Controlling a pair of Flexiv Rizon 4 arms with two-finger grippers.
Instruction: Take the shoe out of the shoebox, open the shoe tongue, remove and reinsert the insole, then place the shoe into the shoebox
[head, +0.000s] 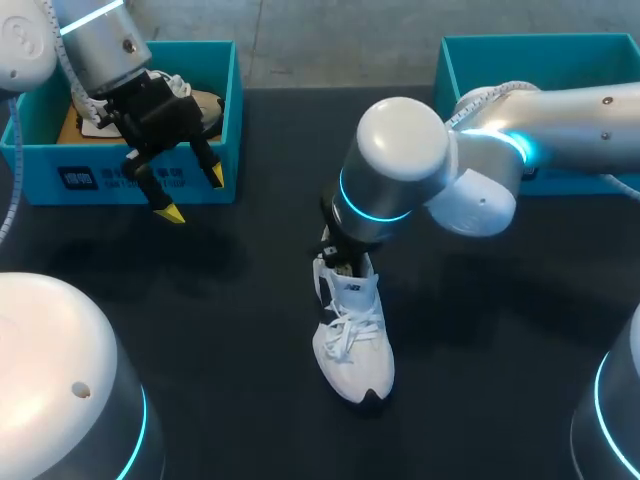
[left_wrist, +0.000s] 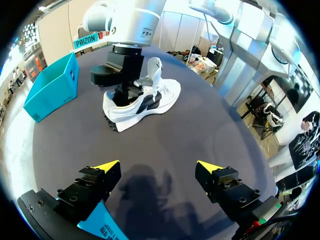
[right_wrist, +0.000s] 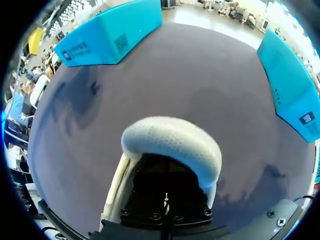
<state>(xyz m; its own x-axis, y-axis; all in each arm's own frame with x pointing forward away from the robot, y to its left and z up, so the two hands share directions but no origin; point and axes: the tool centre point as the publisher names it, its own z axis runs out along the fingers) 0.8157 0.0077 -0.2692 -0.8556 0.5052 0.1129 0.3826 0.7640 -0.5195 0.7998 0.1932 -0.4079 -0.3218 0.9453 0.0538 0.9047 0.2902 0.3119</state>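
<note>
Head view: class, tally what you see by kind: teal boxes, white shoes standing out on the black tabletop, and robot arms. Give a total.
Teal boxes: 2
White shoes on the tabletop: 1
Robot arms: 2
Total: 5

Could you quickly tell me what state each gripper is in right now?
Left gripper: open, holding nothing.
Right gripper: down in the white shoe; cannot tell.

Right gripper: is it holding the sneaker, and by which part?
Cannot be told. The right gripper is down in the heel opening of the white sneaker, hidden behind its heel collar. The left gripper is open, holding nothing.
</note>
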